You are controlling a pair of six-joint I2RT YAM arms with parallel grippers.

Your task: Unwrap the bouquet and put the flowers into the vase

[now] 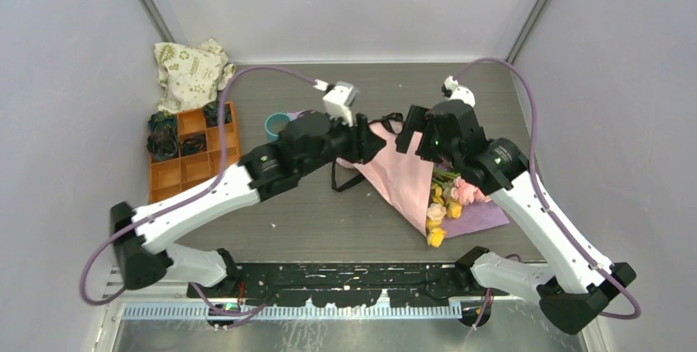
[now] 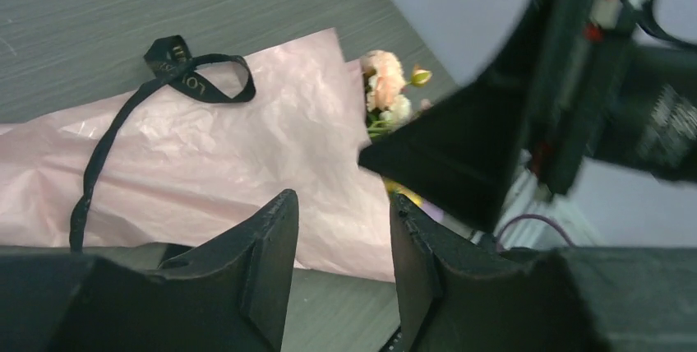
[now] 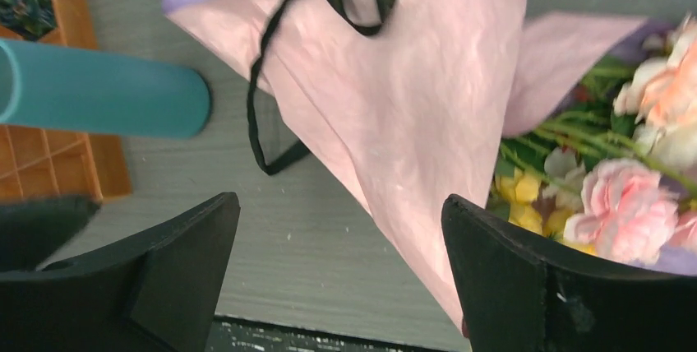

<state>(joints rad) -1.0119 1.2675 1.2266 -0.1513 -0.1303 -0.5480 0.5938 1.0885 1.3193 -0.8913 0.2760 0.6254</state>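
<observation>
The bouquet (image 1: 411, 183) lies on the table, right of centre. Its pink and lilac paper (image 3: 411, 105) spreads under pink, cream and yellow flowers (image 3: 625, 204) that point toward the near edge. A loose black ribbon (image 2: 197, 81) trails across the paper's far end and onto the table (image 1: 339, 179). The teal vase (image 1: 278, 126) stands upright to the left of the bouquet. Above the paper's narrow end, my left gripper (image 2: 343, 200) is open and empty. My right gripper (image 3: 339, 201) faces it closely, jaws wide open, with the paper's edge beside the right finger.
An orange tray (image 1: 193, 159) with square compartments holding dark bundles sits at the left, just past the vase. A cream cloth bag (image 1: 191, 72) with green print lies behind it in the far left corner. Grey walls enclose the table.
</observation>
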